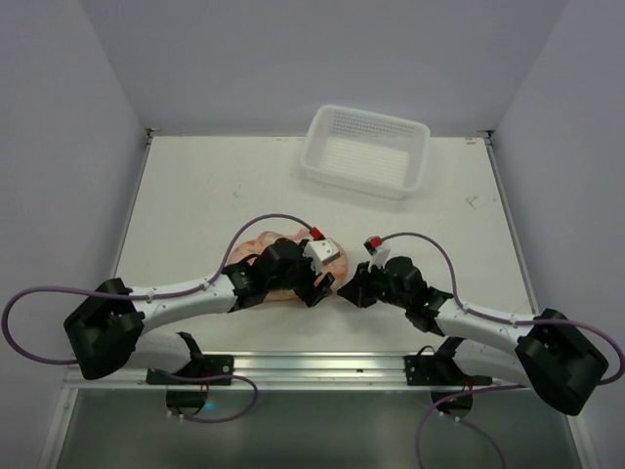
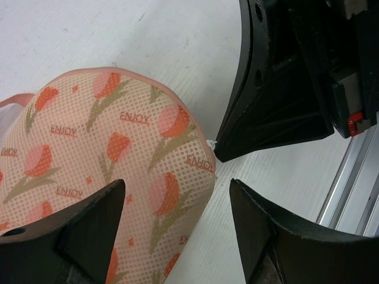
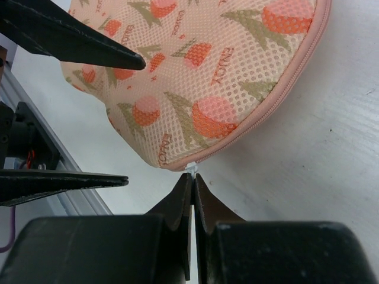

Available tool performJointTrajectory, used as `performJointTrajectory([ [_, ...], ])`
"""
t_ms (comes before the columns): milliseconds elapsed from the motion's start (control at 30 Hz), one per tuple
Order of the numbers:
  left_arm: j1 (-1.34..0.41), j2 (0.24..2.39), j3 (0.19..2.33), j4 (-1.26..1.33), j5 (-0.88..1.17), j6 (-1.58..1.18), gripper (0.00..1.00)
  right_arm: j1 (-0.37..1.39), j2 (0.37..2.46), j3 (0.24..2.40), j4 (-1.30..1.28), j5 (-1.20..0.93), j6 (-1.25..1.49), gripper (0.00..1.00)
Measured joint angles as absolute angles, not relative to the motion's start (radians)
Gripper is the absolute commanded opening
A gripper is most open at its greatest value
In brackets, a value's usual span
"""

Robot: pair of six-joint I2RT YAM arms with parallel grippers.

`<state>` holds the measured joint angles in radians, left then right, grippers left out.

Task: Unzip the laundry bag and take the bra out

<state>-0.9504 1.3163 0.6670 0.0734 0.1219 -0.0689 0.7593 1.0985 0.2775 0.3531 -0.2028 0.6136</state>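
Pale tabletop (image 1: 195,195), laundry bag (image 3: 207,71) edge at right claw (image 3: 193,177) tips

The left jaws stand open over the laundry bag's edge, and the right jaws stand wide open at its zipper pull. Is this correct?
No. The right gripper has its jaws shut, tips at the zipper pull of the laundry bag, as the right wrist view shows. The rest holds.

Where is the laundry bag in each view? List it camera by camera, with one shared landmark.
Top external: the laundry bag lies at table centre, mostly hidden beneath the left arm.
Left wrist: left and lower left.
Right wrist: top centre.
Shared landmark: the shut right gripper, its tip at the bag's zippered edge.
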Motion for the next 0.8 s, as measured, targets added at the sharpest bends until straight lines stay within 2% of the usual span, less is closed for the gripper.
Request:
performJointTrajectory([
  [233,-0.985,1.399,0.681,0.055,0.061,-0.067,0.73,0.759,1.095,0.266,0.402,-0.202,0.627,0.00],
  [367,-1.005,1.451,0.695,0.042,0.009,-0.062,0.65,0.762,1.071,0.256,0.411,-0.202,0.631,0.00],
  [467,-1.013,1.462,0.703,0.043,-0.016,-0.065,0.27,0.765,1.053,0.255,0.412,-0.202,0.630,0.00],
  [500,-1.014,1.464,0.706,0.044,-0.016,-0.064,0.08,0.766,1.049,0.255,0.412,-0.201,0.630,0.00],
  [533,-1.016,1.468,0.711,0.046,-0.016,-0.068,0.02,0.766,1.048,0.255,0.412,-0.200,0.630,0.00],
  [800,-1.031,1.460,0.703,0.062,-0.058,-0.065,0.00,0.766,1.069,0.255,0.429,-0.166,0.642,0.00],
])
